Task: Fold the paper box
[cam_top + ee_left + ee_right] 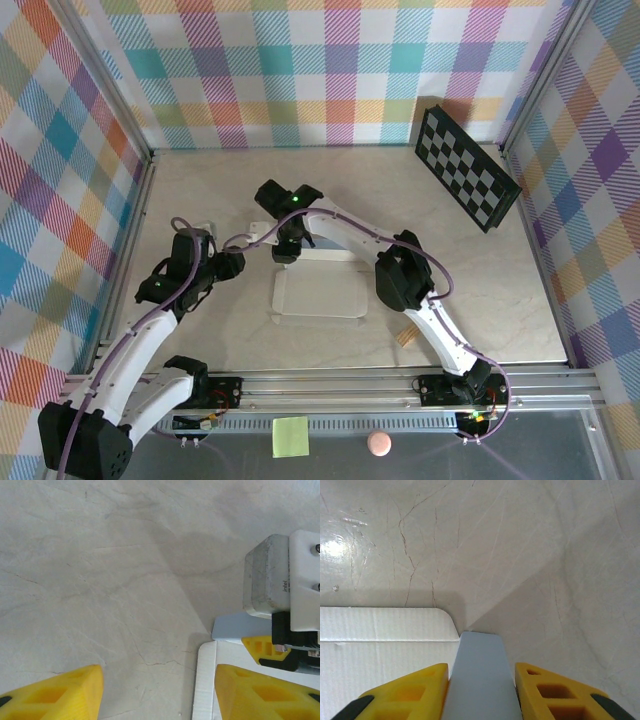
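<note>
right jaws pinch a flap (480,665) of the paper box (385,645) upright, likely to set its crease (left jaws gape empty beside its corner).

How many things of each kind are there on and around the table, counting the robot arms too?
robot arms: 2
paper box: 1
checkerboard: 1
sticky note: 1
pink round thing: 1
small tan block: 1
Total: 7
</note>
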Available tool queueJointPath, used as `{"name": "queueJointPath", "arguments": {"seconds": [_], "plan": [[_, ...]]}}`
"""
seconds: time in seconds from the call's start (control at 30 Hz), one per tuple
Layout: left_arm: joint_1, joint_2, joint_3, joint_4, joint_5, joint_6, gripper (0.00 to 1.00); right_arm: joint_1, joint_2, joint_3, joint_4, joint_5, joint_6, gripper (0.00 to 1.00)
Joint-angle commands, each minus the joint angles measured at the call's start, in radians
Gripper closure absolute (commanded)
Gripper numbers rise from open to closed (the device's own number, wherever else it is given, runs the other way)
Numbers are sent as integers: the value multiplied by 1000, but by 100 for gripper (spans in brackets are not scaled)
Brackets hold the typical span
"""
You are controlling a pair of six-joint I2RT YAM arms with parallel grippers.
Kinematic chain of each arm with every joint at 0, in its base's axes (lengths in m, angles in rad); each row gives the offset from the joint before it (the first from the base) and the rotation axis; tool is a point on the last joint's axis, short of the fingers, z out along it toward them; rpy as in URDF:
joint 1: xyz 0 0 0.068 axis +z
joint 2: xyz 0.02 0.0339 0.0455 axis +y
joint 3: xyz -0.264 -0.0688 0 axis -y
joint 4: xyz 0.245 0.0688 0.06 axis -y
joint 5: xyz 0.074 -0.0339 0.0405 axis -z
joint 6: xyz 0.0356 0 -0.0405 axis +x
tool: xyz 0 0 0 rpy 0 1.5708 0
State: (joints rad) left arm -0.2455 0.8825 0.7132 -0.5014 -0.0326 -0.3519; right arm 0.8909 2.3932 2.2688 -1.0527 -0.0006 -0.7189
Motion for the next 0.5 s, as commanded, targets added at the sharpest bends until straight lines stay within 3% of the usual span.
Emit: {"name": "queueJointPath", "arguments": {"seconds": [0.0, 0.13, 0.23, 0.47], "plan": [[22, 10, 54, -37, 63, -9, 39, 3, 31, 18, -7, -65, 6, 70], [23, 32, 88, -52, 103, -3, 39, 2, -24, 18, 11, -114, 57, 45], [23, 59, 114, -58, 155, 13, 39, -4, -76, 18, 23, -139, 106, 34], [21, 121, 160, -20, 270, 10, 40, -48, -246, -96, 95, -191, 263, 28]]}}
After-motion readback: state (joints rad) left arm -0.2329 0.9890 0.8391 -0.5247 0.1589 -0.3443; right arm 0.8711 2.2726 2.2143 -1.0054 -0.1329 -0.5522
